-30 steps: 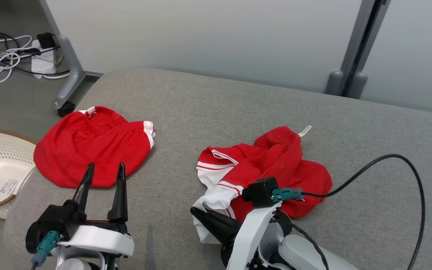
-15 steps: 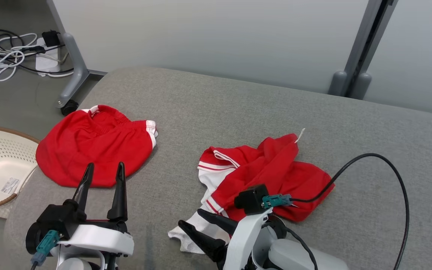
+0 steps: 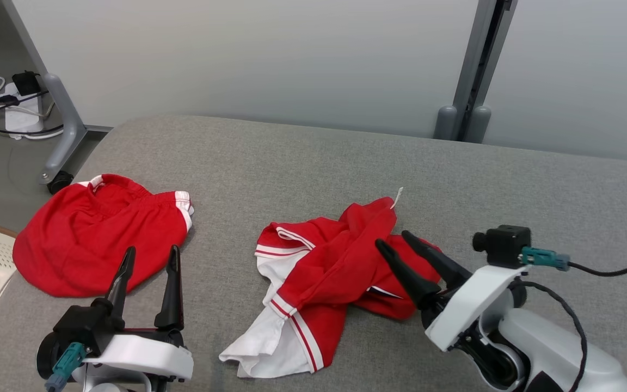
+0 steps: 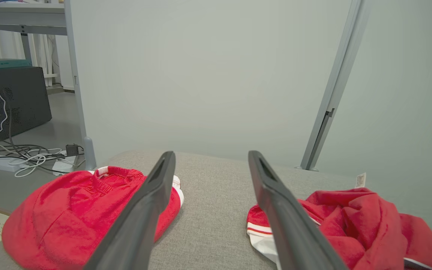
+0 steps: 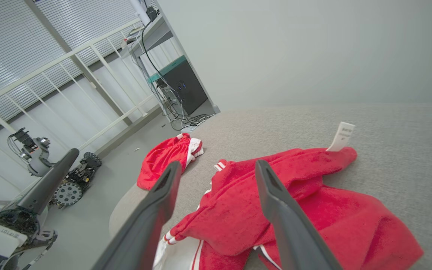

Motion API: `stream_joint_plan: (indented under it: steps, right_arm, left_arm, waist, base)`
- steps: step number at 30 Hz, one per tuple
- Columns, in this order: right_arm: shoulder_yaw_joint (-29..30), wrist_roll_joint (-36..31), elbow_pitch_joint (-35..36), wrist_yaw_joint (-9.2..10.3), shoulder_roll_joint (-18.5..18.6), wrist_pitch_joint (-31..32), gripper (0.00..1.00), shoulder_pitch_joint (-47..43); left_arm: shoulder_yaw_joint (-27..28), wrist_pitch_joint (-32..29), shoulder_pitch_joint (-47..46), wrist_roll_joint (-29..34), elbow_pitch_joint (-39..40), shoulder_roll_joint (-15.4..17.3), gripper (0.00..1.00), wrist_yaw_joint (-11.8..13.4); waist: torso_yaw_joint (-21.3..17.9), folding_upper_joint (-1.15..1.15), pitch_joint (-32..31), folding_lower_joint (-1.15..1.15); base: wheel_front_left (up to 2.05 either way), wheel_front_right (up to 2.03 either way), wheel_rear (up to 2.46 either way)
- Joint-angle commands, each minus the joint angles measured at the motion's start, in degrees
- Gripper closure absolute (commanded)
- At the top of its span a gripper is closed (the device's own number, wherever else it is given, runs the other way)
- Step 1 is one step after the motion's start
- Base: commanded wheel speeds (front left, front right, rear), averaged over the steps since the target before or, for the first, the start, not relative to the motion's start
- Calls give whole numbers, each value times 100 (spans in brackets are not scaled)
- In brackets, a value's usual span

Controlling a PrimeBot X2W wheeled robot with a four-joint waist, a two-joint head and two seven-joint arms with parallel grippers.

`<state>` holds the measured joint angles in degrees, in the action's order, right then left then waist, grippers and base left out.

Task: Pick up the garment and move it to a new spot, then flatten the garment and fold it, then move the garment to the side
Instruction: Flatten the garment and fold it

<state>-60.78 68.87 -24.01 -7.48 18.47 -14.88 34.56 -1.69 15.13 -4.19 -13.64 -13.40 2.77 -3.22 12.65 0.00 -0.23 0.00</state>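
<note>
One crumpled red-and-white garment lay near the middle of the grey bench. It was bunched in thick folds, with its white hem spilling toward 7 o'clock and a small white label standing up at its 1 o'clock tip. Well apart at its 9 o'clock lay a second red piece, flatter, near the bench's rounded corner.

Flattening seemed to be the step in hand. To do it well, I think each arm should pinch only one layer at opposite ends, the white hem and the label end. Then they should draw apart slowly and low, so the folds open without dragging the whole heap.

The right end effector hovered over the garment's 3 o'clock side, its two fingers spread wide with nothing between them. The tips were clear of the cloth. It reached in high from 5 o'clock, fingers pointing toward 10 o'clock. The left end effector stood at the garment's 8 o'clock, equally wide open and empty, fingers pointing to 12 o'clock.
</note>
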Motion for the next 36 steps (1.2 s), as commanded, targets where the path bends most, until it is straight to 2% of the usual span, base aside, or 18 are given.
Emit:
stream_joint_plan:
  steps: [1,5,9,14,20,30,36]
  right_arm:
    - [188,-71,17,-3,42,-36,0,-133]
    - [835,-281,-101,-3,70,-40,0,-362]
    - [1054,-395,-413,-3,42,-19,0,-184]
    - [1157,-218,-1113,-3,-4,764,0,591]
    - [1217,20,-2228,-3,-47,1983,0,1445]
    - [1446,433,-3742,-3,-189,3310,0,2382]
    - [1663,779,-4176,-3,-315,3914,0,2609]
  left_arm:
    - [0,2,5,-28,10,21,0,7]
    - [-48,2,9,-52,41,21,0,23]
    - [-125,2,-107,-81,59,20,0,17]
    - [-237,2,-235,-191,68,20,0,52]
    - [-424,3,-372,-396,78,22,0,137]
    - [-698,3,-618,-706,178,20,0,283]
    - [-819,3,-725,-848,215,21,0,339]
  waist:
    - [-33,0,5,0]
    - [-58,0,44,0]
    - [15,0,163,0]
    - [240,0,492,0]
    - [519,0,825,0]
    - [952,0,1397,0]
    - [1093,0,1632,0]
  base:
    - [0,0,0]
    - [0,0,0]
    - [0,0,0]
    - [0,0,0]
    - [0,0,0]
    - [0,0,0]
    - [0,0,0]
